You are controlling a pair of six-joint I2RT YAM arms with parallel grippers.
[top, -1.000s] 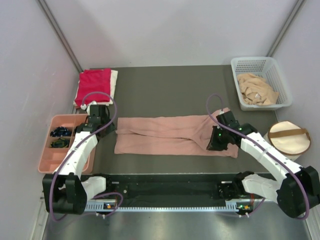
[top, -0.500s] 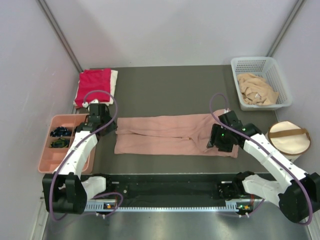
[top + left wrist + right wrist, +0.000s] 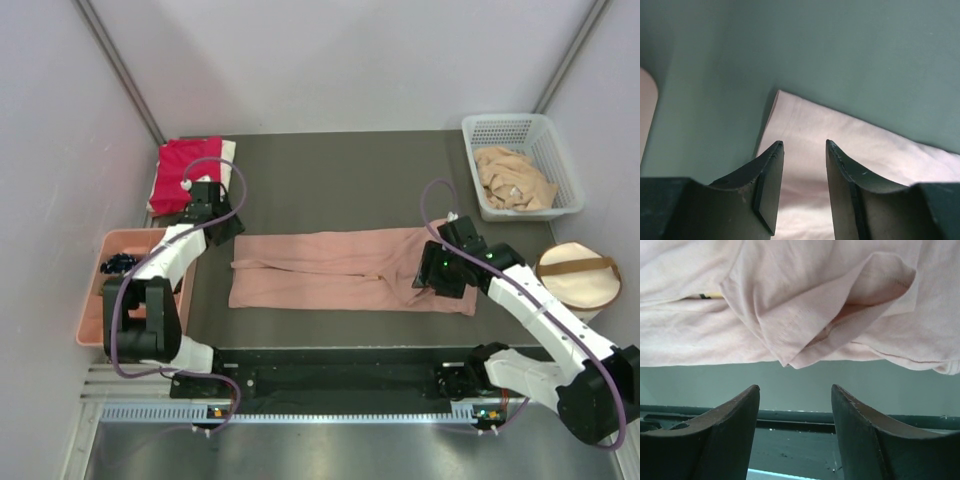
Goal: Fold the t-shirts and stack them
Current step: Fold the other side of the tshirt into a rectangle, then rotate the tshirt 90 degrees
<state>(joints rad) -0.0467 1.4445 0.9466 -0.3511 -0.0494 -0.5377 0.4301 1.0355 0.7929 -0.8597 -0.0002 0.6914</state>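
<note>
Left pincer (image 3: 802, 145) withdrawn, parted, empty above smooth corner of dusty-pink t-shirt (image 3: 330, 270); right pincer (image 3: 795, 387) newly parted, creased folds ahead

The left gripper (image 3: 804, 144) is seen with jaws parted, nothing between them, above a pale pink cloth (image 3: 880, 150) corner laid on the dark table (image 3: 840, 50).

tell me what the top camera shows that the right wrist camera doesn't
Only the top view: the full length of the dusty-pink t-shirt, lying as a long folded strip, the red t-shirt at the back left, the tan t-shirt in the white basket, and the left hand. Only the right wrist view: a loose bunched fold at the shirt's edge. Both: the pink shirt, the dark table and the open right hand.
</note>
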